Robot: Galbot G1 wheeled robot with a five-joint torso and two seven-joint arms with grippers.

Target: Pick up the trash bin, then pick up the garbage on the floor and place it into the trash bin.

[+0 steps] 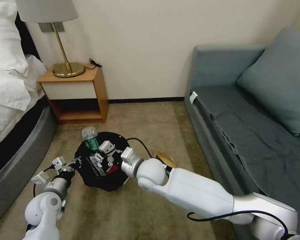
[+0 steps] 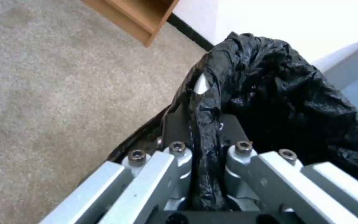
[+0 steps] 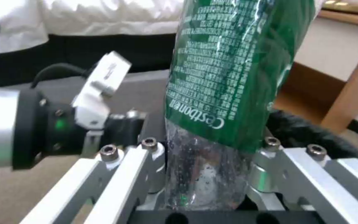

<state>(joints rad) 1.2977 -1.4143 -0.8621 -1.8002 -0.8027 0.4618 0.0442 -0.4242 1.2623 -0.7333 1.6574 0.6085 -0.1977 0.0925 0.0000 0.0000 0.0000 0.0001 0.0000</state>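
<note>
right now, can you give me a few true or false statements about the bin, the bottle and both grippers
1. The left gripper is clamped on the trash bin at its bagged rim. True.
2. The right gripper is open and holds nothing. False: it is shut on the bottle.
3. The bottle has a green label. True.
4. The bottle lies on the sofa. False: it is held over the bin's far rim.
5. A gold-brown wrapper lies on the carpet beside the right arm. True.
</note>
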